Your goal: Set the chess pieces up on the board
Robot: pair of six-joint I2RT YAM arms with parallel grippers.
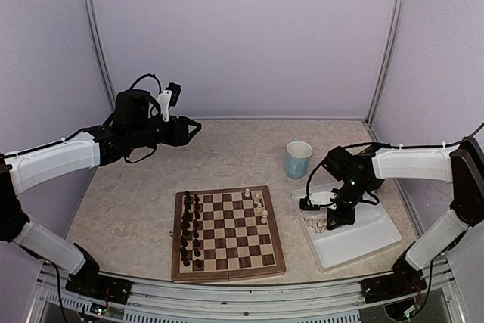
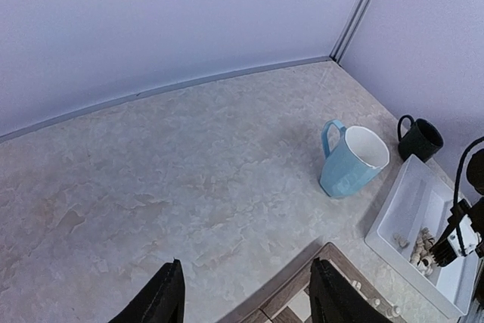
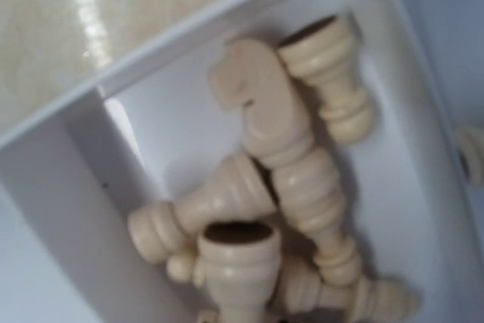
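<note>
A pick from the tray [image 1: 370, 236] is judged to be the step in hand. The right tool [image 1: 333, 221] is lowered into the tray's 9 o'clock end, close over a heap of cream chess pieces [image 3: 302, 187]. Its fingers are not shown by its own camera, so it cannot be told whether it is clenched or released. The left tool [image 2: 246, 281] is held high over the surface [image 1: 136, 209], at 10 o'clock from the board [image 1: 238, 251]. It is released, with nothing between its two fingers [image 2: 162, 300].

For the next move, one piece would need to be gripped alone out of the tangled heap and lifted clear of the tray wall. It would then be carried toward 9 o'clock and set upright on a free square at the board's 3 o'clock side. The knight [image 3: 257, 107] lies on top and is judged the easiest to single out.

One board, one tray, one pale blue mug [image 1: 297, 159] and one black mug [image 2: 420, 139] are counted. About five cream chess pieces are seen standing near the board's 3 o'clock edge. The dark pieces [image 1: 189, 228] fill two files at its 9 o'clock edge, too small for a sure count. At least seven cream chess pieces are made out in the heap, some cut off by the frame.
</note>
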